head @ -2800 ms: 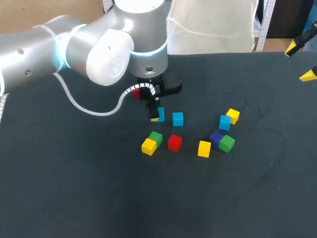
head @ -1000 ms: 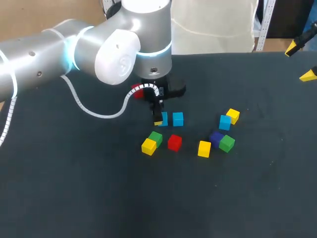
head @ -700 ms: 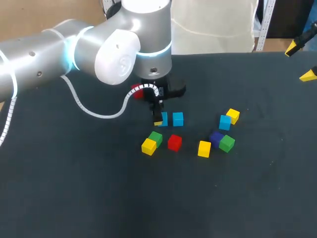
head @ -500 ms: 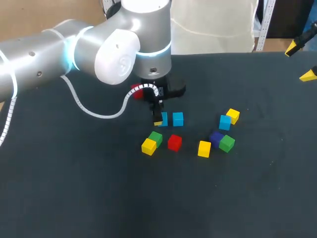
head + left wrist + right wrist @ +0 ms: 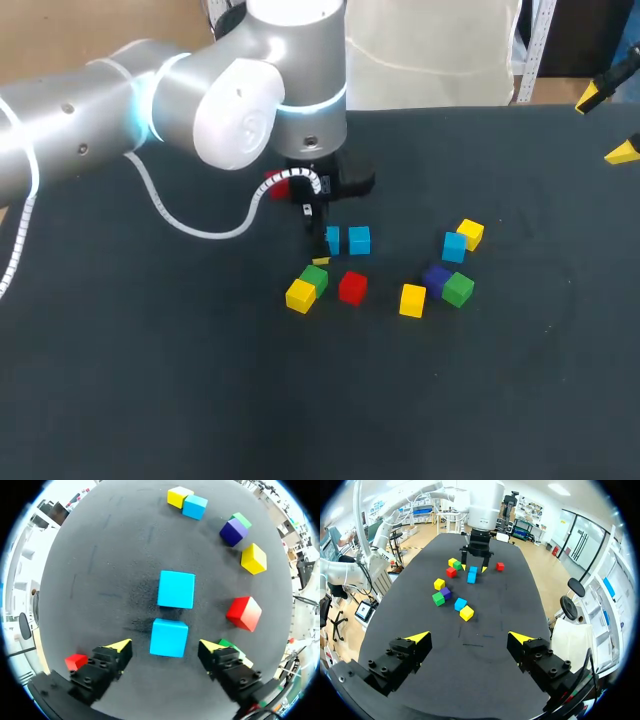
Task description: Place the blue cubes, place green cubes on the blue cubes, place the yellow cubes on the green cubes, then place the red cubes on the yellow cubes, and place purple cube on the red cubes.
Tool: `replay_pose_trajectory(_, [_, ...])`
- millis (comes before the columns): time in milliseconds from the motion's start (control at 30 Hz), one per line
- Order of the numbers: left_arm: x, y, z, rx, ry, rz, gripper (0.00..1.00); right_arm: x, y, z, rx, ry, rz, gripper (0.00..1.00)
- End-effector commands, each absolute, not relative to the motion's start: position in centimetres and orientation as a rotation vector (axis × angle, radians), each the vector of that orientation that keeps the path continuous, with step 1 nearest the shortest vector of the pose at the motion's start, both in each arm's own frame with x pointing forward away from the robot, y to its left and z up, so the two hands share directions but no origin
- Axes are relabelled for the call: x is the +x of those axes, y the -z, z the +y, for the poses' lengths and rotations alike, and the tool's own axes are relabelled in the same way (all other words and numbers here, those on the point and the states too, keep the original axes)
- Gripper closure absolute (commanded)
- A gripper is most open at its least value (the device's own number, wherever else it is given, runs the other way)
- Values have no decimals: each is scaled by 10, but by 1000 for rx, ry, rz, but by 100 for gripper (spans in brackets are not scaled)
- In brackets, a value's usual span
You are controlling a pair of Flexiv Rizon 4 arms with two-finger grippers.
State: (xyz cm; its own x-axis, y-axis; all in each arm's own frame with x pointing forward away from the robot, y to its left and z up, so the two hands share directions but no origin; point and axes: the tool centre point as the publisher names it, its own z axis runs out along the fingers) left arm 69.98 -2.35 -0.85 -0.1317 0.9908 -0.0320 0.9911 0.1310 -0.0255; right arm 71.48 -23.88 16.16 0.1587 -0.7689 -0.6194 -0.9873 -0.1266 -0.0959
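From the head view, your left arm reaches in from the left over the dark desk [image 5: 150, 400], and the left fingers [image 5: 320, 261] point down at two blue cubes set just beside each other, the first blue cube [image 5: 333, 240] and the second blue cube [image 5: 359, 239]. Nearer the camera lie a green cube [image 5: 314, 279] touching a yellow cube [image 5: 299, 295], with a red cube [image 5: 352, 287] just beside them. Farther right sit a third blue cube [image 5: 454, 246] and a purple cube [image 5: 436, 276]. The right fingers [image 5: 622, 153] hang at the far right, near the desk's back edge. From the left wrist view, the left fingers [image 5: 215, 647] stand open on either side of the first blue cube [image 5: 169, 638], a gap on each side, gripping nothing; the second blue cube [image 5: 176, 589] lies just ahead. From the right wrist view, the right fingers [image 5: 520, 639] are spread wide and empty, with the cubes well ahead of them.
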Motion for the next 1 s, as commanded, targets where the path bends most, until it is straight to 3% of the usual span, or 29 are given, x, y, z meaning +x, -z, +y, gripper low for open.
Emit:
replay_pose_trajectory(33, [700,2,-21,2050,73,2349,0,715,-162,-239,-1954,-590,1663,0])
replay_pose_trajectory(533, [685,-44,2,2026,125,2258,0,715,-162,-239,-1954,-590,1663,0])
replay_pose_trajectory(1000, [679,-47,36,1894,367,2162,0,715,-162,-239,-1954,-590,1663,0])
